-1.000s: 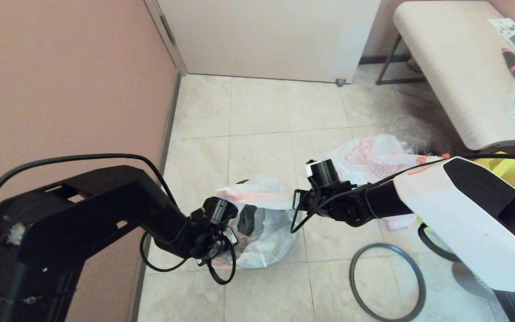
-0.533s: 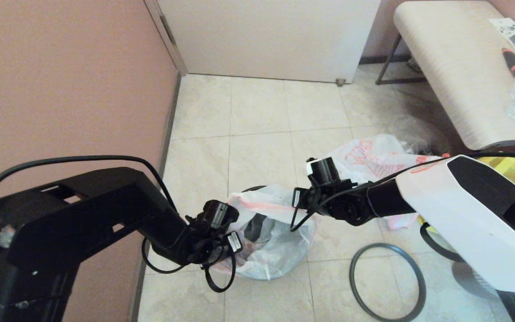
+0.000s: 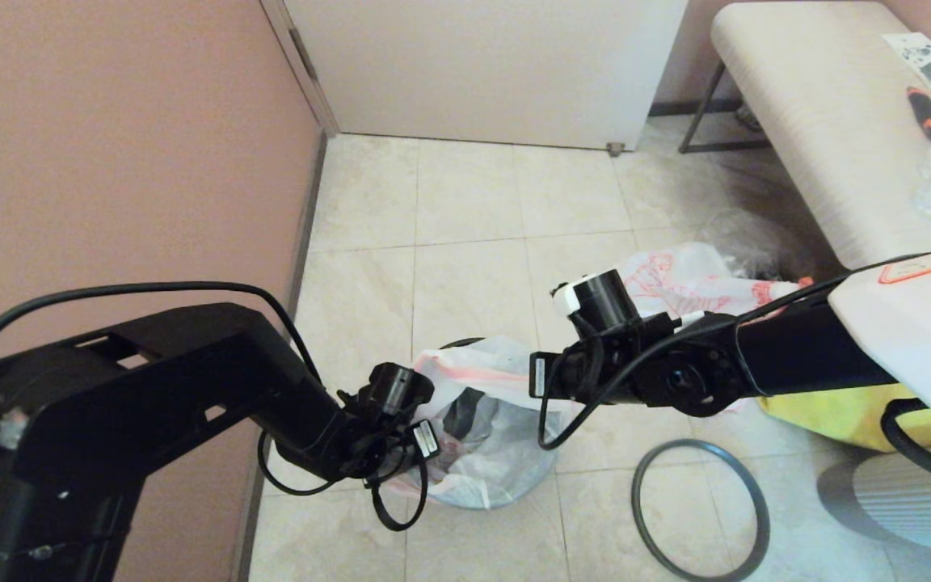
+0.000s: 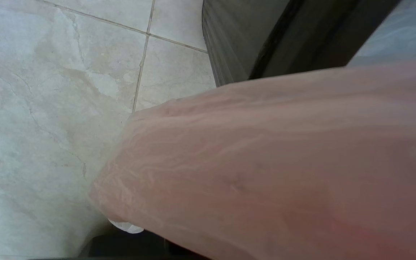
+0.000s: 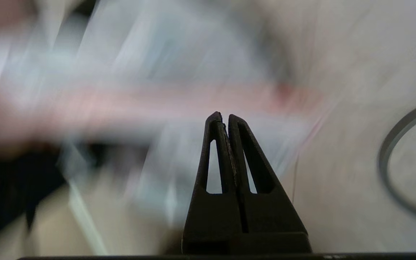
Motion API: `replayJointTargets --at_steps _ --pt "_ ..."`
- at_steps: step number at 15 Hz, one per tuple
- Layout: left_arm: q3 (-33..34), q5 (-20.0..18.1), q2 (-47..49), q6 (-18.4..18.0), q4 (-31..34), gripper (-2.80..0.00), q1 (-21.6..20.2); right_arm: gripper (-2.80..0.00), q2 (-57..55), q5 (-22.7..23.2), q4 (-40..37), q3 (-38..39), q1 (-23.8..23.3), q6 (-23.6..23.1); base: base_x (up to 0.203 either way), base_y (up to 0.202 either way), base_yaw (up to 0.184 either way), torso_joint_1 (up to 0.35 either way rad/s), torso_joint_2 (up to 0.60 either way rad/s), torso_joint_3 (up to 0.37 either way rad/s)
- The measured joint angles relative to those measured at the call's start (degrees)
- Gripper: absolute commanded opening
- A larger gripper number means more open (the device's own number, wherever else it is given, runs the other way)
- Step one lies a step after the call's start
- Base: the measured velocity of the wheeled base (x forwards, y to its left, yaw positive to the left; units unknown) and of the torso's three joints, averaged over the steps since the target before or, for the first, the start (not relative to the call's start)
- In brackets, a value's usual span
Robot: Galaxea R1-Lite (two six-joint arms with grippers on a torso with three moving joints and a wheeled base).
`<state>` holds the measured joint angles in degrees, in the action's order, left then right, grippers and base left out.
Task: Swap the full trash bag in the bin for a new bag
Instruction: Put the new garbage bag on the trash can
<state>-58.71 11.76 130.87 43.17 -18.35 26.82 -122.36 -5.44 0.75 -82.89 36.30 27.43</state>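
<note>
Only the left gripper [image 3: 425, 420], not the right gripper [image 5: 226, 117], is pinching the full trash bag [image 3: 486, 436] over the bin [image 4: 237, 39]; lifting evenly seems wise.

Head view: even, soft indoor light, floor tiles [image 3: 465, 210] bright, faint shadows under arms. Right wrist view: heavy motion blur across background, only right hand [image 5: 226, 117] sharp. Left wrist view: pink plastic film [image 4: 284, 162] pressed close, out of focus, covering most of frame; floor beyond reasonably sharp.
</note>
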Motion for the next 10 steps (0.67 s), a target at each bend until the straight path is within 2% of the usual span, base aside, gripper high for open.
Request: replayJointTargets --at_steps 3,8,10 --pt "0.13 -0.47 -0.11 0.00 -0.11 -2.80 0.07 -2.80 -0.15 3.32 -5.46 0.65 0.46 -5.58 0.000 0.000 0.000 0.000 0.00 0.000" --pt "0.44 -1.40 -0.55 -0.04 -0.15 -2.80 0.20 -2.80 -5.03 5.91 -5.17 -1.31 0.71 -9.70 0.000 0.000 0.000 0.000 0.00 0.000" --pt "0.45 -1.44 -0.63 0.00 -0.15 -2.80 0.24 -2.80 -7.21 5.99 -2.79 -2.93 0.63 -10.02 0.000 0.000 0.000 0.000 0.00 0.000"
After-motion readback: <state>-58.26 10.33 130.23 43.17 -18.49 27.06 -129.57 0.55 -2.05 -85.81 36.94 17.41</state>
